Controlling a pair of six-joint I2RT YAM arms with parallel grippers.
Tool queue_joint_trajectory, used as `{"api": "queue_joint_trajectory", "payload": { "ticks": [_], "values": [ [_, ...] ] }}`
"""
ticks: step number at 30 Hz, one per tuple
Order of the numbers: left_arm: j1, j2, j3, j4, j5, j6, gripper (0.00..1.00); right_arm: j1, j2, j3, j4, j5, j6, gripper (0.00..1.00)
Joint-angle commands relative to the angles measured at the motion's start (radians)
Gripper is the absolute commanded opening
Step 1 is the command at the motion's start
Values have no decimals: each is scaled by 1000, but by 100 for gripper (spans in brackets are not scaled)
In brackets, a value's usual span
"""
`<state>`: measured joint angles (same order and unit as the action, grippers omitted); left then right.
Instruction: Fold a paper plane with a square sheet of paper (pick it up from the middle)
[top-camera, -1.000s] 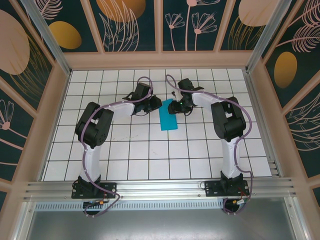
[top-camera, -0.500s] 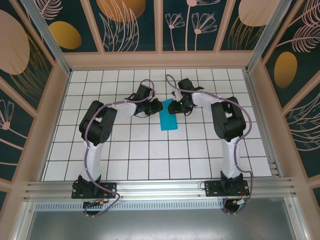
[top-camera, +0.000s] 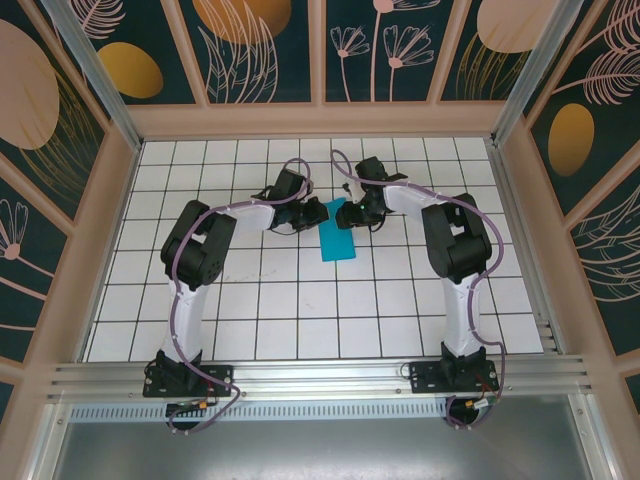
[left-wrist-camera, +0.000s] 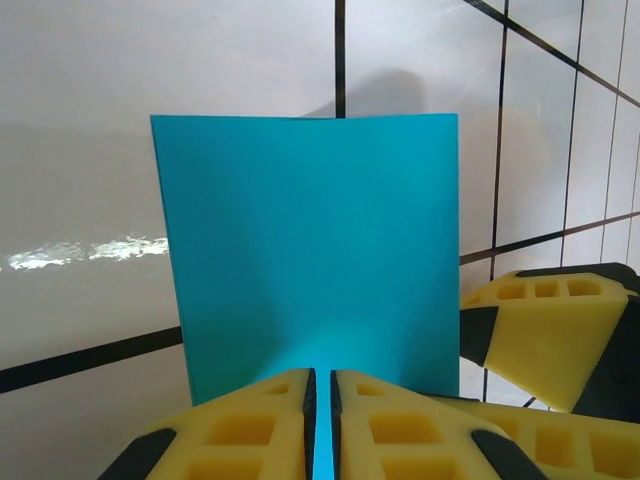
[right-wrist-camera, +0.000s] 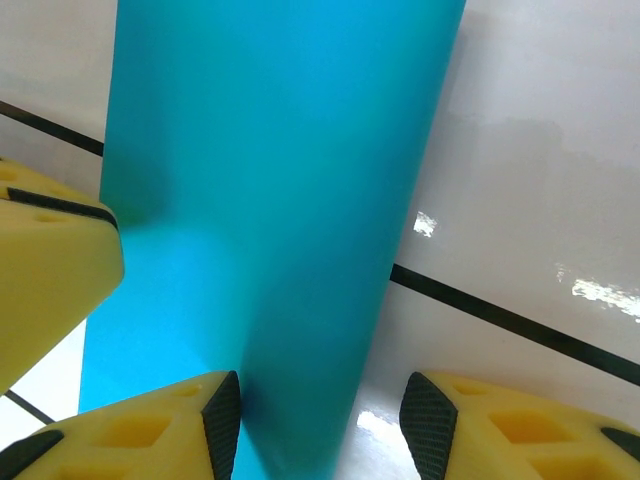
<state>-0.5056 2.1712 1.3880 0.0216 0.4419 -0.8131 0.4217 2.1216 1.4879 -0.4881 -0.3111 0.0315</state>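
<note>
The left gripper (left-wrist-camera: 320, 420) is just over the near edge of the sheet of paper (left-wrist-camera: 310, 240), its two yellow pads close together with only a thin teal sliver between them. The teal sheet spreads out past the pads as a plain rectangle, and beyond it lies the white tiled table (left-wrist-camera: 90, 330) with its black grid lines.

The right gripper (right-wrist-camera: 320, 425) stands open, one black-tipped yellow finger (right-wrist-camera: 215, 425) on the paper and the other off to the side over bare tile. The sheet's long edge runs up between them.

From above, both arms are bolted at the near edge of the table. The left arm (top-camera: 190, 255) rises to a bent elbow, and its forearm reaches right and away. The right arm (top-camera: 455, 240) mirrors it, reaching left. The grippers meet past mid-table at the far end of the paper, one on each side. The paper is a narrow strip about a tile wide, its length running back toward the bases. Behind stand dark wall panels (top-camera: 250, 40) painted with leaves and flowers
</note>
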Motion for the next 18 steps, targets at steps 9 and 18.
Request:
{"api": "queue_joint_trajectory", "payload": {
  "ticks": [9,18],
  "values": [
    [-8,26,28,-33,10,22,16,6,115,-14,-31,79,-2,53],
    [-8,11,25,-27,7,19,16,5,130,-6,-40,79,11,53]
  ]
}}
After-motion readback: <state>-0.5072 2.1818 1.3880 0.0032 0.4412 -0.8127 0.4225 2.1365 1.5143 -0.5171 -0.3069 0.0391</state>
